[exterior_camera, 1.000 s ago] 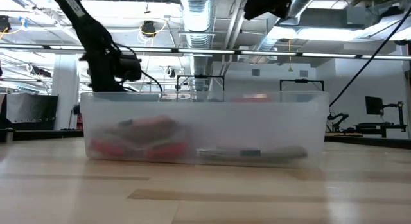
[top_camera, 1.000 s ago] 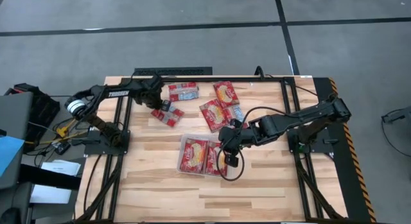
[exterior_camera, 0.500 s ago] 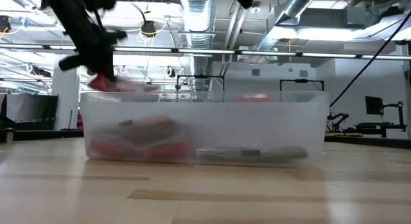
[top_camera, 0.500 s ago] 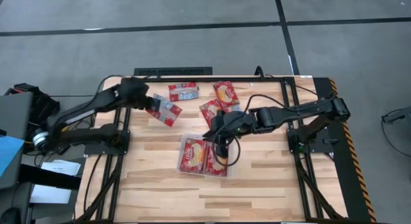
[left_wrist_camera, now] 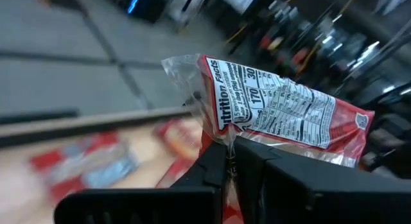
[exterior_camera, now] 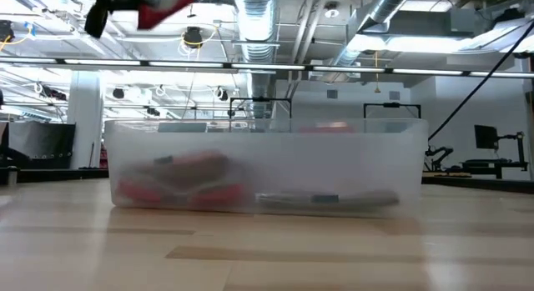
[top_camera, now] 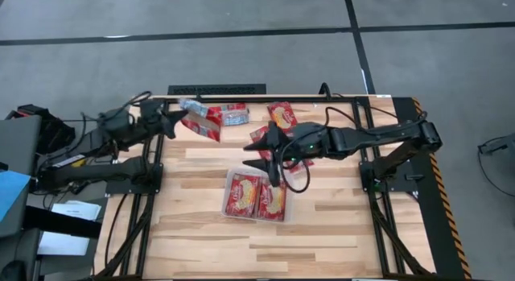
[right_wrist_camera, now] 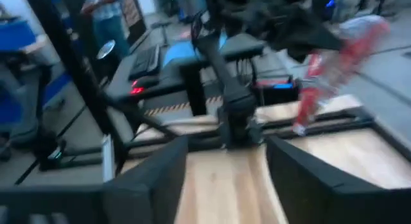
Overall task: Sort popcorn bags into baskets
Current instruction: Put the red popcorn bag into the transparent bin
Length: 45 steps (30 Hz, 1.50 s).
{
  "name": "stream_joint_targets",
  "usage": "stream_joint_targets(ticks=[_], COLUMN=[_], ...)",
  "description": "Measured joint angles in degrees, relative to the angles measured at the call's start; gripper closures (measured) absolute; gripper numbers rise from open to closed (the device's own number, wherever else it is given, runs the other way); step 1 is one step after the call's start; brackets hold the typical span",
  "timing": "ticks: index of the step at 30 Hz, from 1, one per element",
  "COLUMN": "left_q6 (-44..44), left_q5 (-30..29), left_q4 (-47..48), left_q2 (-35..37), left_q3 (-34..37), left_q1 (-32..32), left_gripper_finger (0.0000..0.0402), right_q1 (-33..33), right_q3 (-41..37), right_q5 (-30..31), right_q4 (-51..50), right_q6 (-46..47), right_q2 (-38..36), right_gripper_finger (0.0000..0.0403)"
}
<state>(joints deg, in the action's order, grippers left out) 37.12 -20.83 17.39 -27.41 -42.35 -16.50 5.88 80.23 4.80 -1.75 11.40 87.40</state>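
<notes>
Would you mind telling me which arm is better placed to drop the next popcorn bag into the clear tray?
The left, probably. Its gripper is shut on a popcorn bag held up near the table's far left. The right gripper hovers over the clear tray with open, empty fingers.

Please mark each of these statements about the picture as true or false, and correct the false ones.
1. The left gripper is shut on a popcorn bag. True.
2. The clear basket has no bags in it. False: at least two red bags lie inside it.
3. The right gripper is open and holds nothing. True.
4. All remaining bags lie at the near edge of the table. False: the loose bags lie at the far side, beyond the basket.
5. The held bag rests on the table. False: in the low view it hangs well above the basket.
</notes>
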Motion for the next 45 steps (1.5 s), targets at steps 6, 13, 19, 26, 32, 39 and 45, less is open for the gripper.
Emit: stream_joint_targets(ticks=[6, 13, 19, 26, 32, 39, 45], left_q6=[-1.6, -2.1, -3.8, -3.9, -5.0, -11.7, -16.6], left_q5=[-3.3, -6.2, -6.0, -6.6, -8.2, -8.1, -9.1], left_q4=[-5.2, -6.9, -13.6, -16.2, -16.8, -17.2, -18.1], left_q2=[-1.3, -6.7, -11.8, -14.1, -13.5, -14.0, -17.8], left_q3=[-0.1, -0.1, -0.1, -0.1, -0.1, -0.1, -0.1], left_q1=[3.5, 5.0, 6.0, 7.3, 8.3, 10.0, 12.2], left_gripper_finger=[0.0401, 0.0401, 0.0401, 0.0401, 0.0401, 0.0401, 0.0401], right_q1=[-1.4, -3.4, -3.8, -4.1, -4.1, -4.1, -5.3], right_q3=[0.0, 0.1, 0.1, 0.0, -0.1, 6.3, 14.6], right_q5=[9.1, 10.4, 12.0, 14.7, 15.3, 16.6, 16.0], right_q4=[6.8, 10.6, 10.6, 9.2, 8.5, -0.3, -15.1], right_q6=[-3.9, -3.6, -2.4, -2.4, -2.8, -9.8, -13.8], right_q2=[0.8, 1.6, 3.2, 3.3, 2.7, 0.9, 3.5], right_gripper_finger=[0.0099, 0.0093, 0.0092, 0.0092, 0.0092, 0.0092, 0.0092])
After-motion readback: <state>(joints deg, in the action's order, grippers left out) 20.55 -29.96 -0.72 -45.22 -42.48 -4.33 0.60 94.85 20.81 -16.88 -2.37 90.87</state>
